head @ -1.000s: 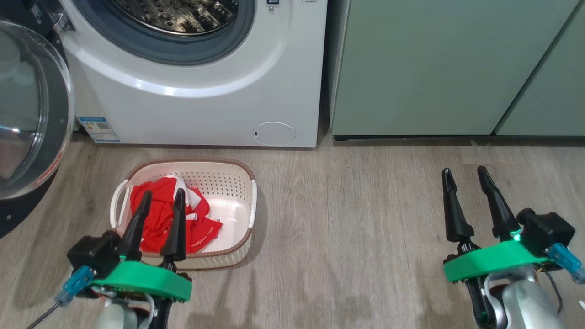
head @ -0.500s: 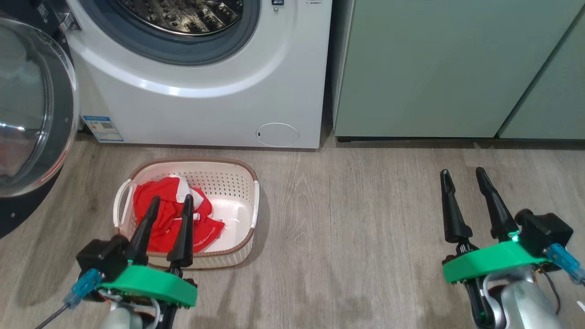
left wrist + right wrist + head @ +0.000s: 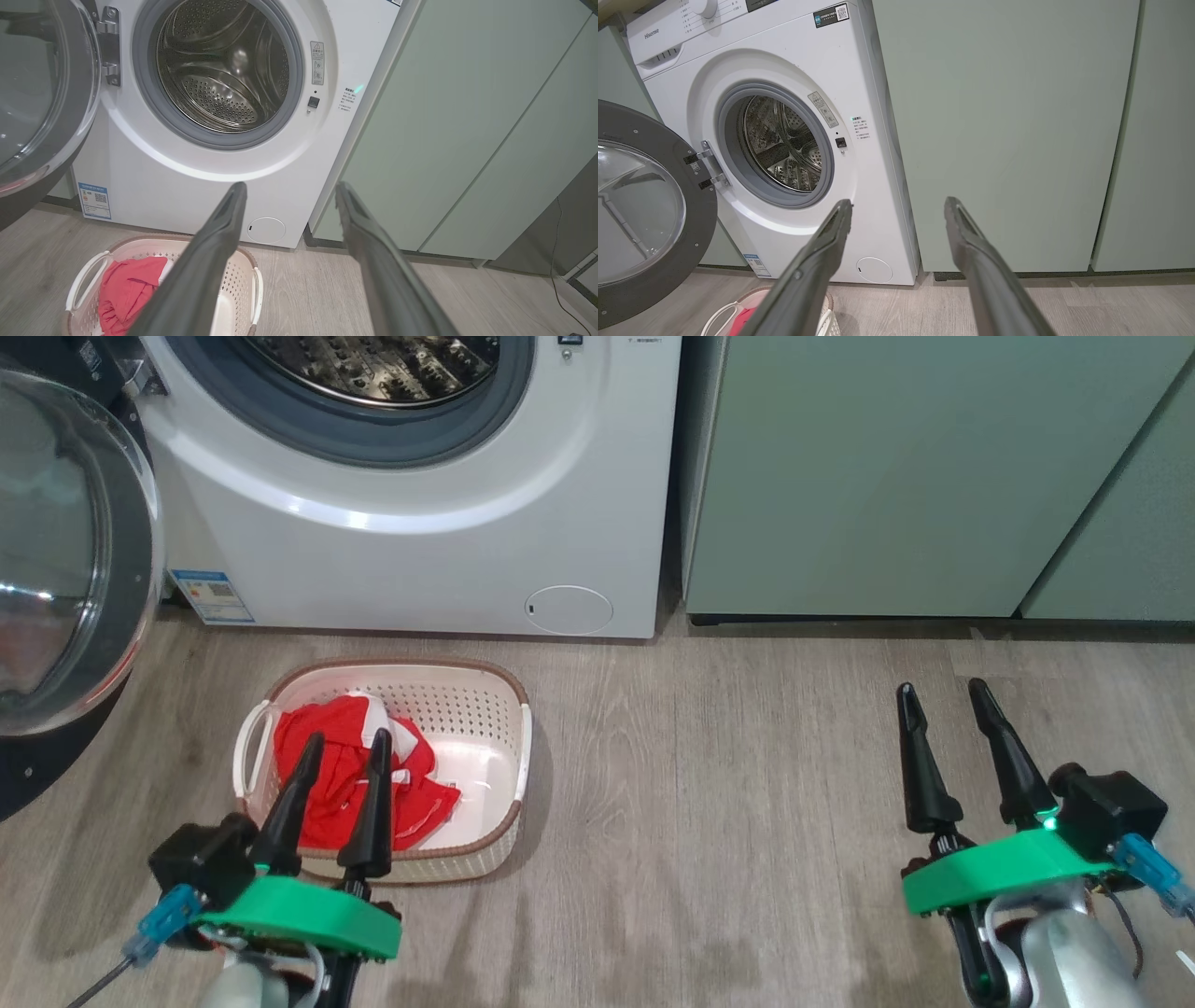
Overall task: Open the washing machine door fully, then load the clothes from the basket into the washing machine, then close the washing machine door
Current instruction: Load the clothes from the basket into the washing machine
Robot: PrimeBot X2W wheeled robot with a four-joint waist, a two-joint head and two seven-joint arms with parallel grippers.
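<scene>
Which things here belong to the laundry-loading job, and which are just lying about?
Job: washing machine, washing machine door, basket, clothes.
Not part of it: pale green cabinets, wooden floor, small round white flap.

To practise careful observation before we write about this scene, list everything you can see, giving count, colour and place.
washing machine: one, white, against the back, left of the cabinets
washing machine door: one, black rim with clear glass, swung open at the far left
drum: one, steel, inside the grey-ringed mouth
round flap: one, white, washer's lower right corner
label: one, blue, washer's lower left corner
basket: one, cream with brown rim, on the floor before the washer
clothes: one heap, red with white, in the basket's left half
cabinets: two fronts, pale green, right of the washer
floor: grey-brown wood
left gripper: dark fingers, open, over the basket
right gripper: dark fingers, open, over bare floor
</scene>
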